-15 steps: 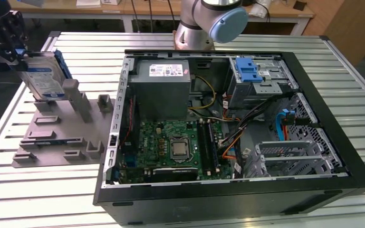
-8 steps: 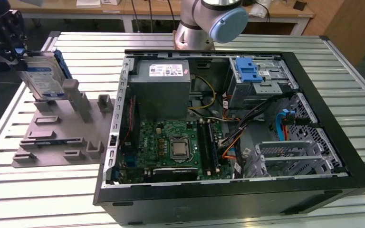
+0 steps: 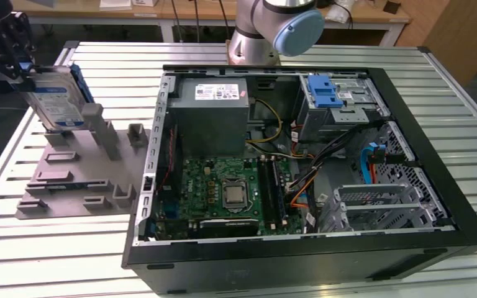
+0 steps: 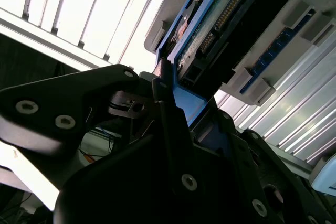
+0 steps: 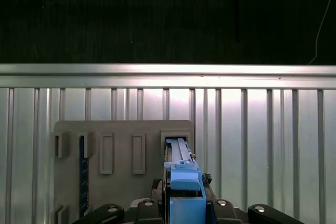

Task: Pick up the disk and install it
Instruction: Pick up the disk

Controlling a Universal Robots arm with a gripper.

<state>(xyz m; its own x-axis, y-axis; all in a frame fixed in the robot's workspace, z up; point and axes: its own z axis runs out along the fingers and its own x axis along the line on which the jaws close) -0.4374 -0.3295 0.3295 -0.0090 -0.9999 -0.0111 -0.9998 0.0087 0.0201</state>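
Observation:
The disk [image 3: 56, 102], silver-grey with a white-and-blue label and a blue carrier, stands on edge at the far corner of a grey holder stand [image 3: 72, 180] on the exterior view's left. Its lower edge is at the stand's posts; I cannot tell whether it still rests in the slot. My black gripper [image 3: 22, 62] comes down on its top and is shut on the blue carrier. In the second wrist view the fingers [image 4: 168, 108] clamp the disk [image 4: 231, 9] at its edge. The first wrist view looks down along the disk [image 5: 181, 174] between the gripper [image 5: 184, 205] arms.
An open computer case [image 3: 151, 186] lies on the slatted metal table [image 3: 56, 254], with a metal drive cage and blue bracket [image 3: 325, 93] at its far right. The arm's base [image 3: 272, 31] stands behind the case. No other drive stands in the stand.

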